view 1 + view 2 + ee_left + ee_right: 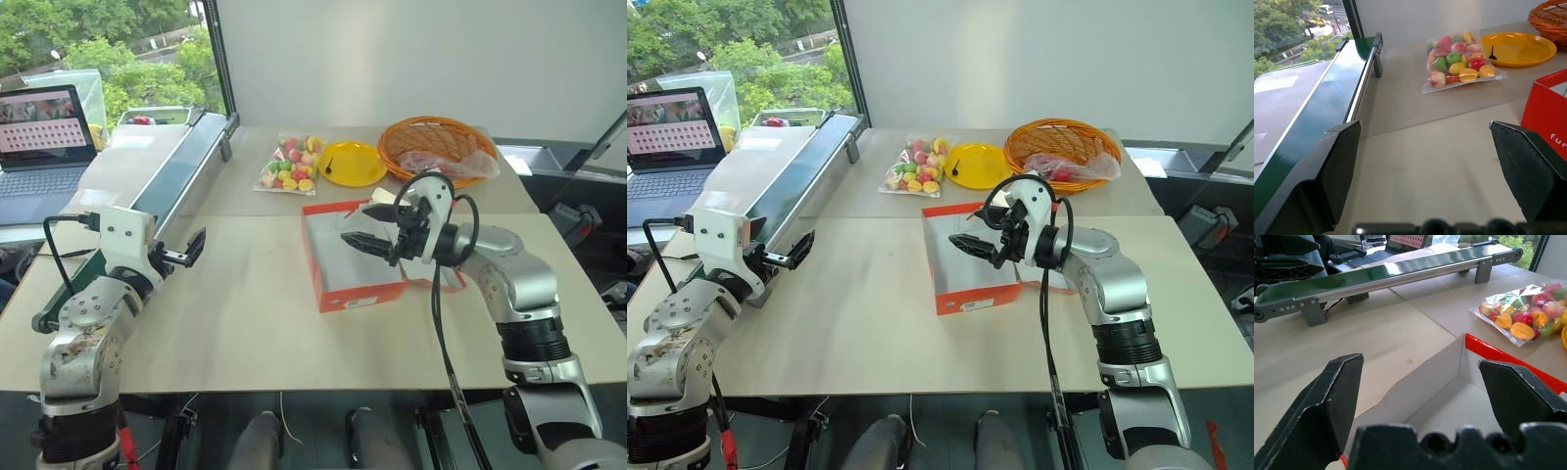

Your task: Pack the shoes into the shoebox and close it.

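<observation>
The shoebox (348,257) is shown lying open on the pale table (245,323), its red-orange walls enclosing a pale interior in which no shoe is visible. Its long axis runs away from the robot, from the near wall with the small white label toward the yellow plate (352,163) and the bag of toy fruit (292,164) beyond. The lid cannot be made out clearly; it is presumably folded out on the box's right side, behind the right arm.

The right gripper (364,227) is held level over the box interior, pointing across the box toward the robot's left, with its two black fingers spread wide and nothing between them. In the right wrist view the box's far corner and inner wall (1449,367) are seen directly ahead of and just below the fingers (1337,401).

The left gripper (188,251) is held above bare table, beside the green conveyor (181,162), well apart from the box, which lies to its right; its fingers are likewise spread and empty. The box's red corner (1547,115) is seen at the edge of the left wrist view.

A pale object just beyond the right gripper, at the box's far edge (382,199), may be one of the shoes, but this cannot be confirmed. If so, the right arm is judged the nearer, and the coming move is judged to turn on reaching slightly beyond the box's far wall.

The orange wicker basket (436,145) stands behind the box.
</observation>
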`<state>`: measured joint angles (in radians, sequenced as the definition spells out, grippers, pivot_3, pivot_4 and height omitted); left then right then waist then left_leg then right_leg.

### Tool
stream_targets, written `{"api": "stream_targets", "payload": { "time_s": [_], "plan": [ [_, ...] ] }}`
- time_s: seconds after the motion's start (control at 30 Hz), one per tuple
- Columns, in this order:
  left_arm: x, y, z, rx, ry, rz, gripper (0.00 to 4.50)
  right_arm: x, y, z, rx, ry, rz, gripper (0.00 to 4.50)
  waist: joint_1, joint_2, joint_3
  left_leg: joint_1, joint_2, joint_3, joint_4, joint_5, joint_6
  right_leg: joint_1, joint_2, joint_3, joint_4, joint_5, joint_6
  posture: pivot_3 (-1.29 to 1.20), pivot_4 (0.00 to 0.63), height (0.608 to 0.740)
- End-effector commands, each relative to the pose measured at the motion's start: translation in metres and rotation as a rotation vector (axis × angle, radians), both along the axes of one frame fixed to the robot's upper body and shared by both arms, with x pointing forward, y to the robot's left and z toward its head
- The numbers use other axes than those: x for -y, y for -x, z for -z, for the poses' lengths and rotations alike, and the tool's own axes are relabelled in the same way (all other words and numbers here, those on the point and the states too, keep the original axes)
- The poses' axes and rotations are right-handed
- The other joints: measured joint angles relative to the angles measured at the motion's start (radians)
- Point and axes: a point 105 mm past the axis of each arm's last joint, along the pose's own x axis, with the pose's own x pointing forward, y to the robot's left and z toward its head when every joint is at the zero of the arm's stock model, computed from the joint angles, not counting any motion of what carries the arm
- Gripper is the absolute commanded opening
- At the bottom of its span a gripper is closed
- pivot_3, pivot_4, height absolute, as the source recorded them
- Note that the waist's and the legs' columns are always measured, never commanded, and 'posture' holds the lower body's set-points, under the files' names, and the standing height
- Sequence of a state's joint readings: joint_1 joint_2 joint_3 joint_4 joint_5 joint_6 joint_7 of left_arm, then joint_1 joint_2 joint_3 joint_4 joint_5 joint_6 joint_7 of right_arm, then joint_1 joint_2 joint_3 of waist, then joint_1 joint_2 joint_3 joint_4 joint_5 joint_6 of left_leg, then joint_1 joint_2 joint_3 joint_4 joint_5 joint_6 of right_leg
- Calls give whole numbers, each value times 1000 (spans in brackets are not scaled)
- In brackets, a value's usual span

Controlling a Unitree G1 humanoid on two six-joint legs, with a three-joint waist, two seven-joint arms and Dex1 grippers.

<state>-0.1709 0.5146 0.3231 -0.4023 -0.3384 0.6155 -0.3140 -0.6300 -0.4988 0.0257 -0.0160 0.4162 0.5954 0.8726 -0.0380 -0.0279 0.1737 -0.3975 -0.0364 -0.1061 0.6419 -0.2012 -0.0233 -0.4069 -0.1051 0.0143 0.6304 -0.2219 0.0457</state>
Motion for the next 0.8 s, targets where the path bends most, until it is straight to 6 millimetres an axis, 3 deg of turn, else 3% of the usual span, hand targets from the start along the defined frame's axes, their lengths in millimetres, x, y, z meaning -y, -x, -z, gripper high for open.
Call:
{"api": "stream_targets", "payload": {
  "time_s": [0.03,0.43,0.8],
  "plan": [
    [1,2,-16,64,7,4,4500,-1,1,-11,55,-7,-4,4437,0,0,0,0,0,0,0,0,0,0,0,0,0,0,0,0,150,740],
    [-39,4,-27,130,39,-212,4500,-33,-7,-23,120,-14,-69,4437,-3,0,0,0,0,0,0,0,0,0,0,0,0,0,0,0,150,740],
    [-52,14,-20,120,40,-295,4500,-70,1,-36,156,-39,-184,4437,-3,0,0,0,0,0,0,0,0,-1,0,0,1,0,-1,0,150,740]
  ]
}}
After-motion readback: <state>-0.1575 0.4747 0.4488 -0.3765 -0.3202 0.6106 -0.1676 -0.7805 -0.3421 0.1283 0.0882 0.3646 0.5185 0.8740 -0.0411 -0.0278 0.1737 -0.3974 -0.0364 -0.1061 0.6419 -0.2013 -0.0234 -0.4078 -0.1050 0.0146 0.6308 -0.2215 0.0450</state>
